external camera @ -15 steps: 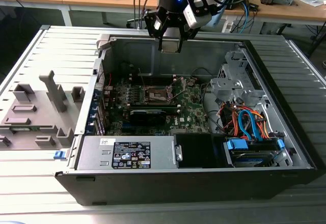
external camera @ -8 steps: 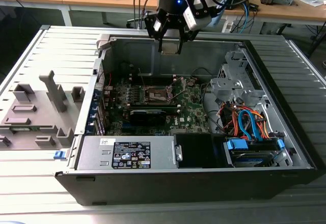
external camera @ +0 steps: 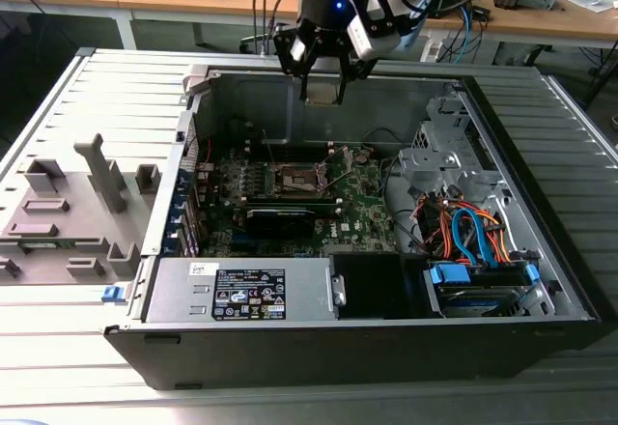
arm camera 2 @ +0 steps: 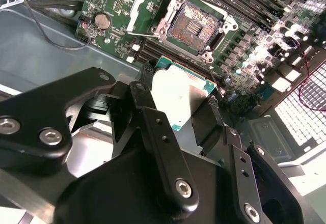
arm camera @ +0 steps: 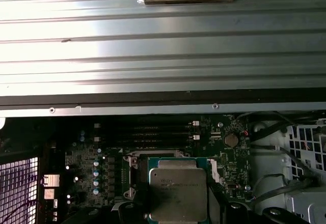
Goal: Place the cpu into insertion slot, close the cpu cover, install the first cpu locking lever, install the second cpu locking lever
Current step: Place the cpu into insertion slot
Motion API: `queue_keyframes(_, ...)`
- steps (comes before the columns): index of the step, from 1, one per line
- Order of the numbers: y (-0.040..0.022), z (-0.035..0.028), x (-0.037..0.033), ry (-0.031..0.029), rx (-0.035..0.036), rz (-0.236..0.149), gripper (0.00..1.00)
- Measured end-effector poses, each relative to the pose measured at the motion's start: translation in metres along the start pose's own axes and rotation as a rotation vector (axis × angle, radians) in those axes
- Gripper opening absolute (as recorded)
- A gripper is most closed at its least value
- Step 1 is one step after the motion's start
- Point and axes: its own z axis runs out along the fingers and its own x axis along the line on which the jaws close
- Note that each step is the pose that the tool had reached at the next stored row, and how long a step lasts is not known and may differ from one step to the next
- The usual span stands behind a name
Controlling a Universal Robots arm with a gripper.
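So the pincer (external camera: 323, 85) is clenched on the cpu (external camera: 322, 93), one finger on each side. In the exterior view it hangs up by the far wall of the open computer case (external camera: 541, 280), well above the board. In the second wrist view the fingers (arm camera 2: 206, 119) pinch the cpu (arm camera 2: 181, 94) by its edges, with its green rim poking out. The insertion slot (arm camera 2: 193, 28) sits bare, its brownish-gold contacts showing. The cpu cover (arm camera 2: 145, 2) is flipped up beside it, near a coin battery (arm camera 2: 102, 20).

In the first wrist view the chip's metal top (arm camera: 178, 193) has some print on it, too faint for me to make out. The memory slots (arm camera: 158, 132) lie just past it.

Other writing: a black and white sticker (external camera: 249, 297) on the grey power supply (external camera: 193, 295), small print only. The case lies on a slatted grey bench (external camera: 58, 106) with grey fixtures (external camera: 68, 212) on the exterior view's left
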Motion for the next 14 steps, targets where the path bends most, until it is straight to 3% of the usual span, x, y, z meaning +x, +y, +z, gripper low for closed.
queue_keyframes(14,-0.0006,0.003,-0.0001,0.0,0.0001,0.0,0.55)
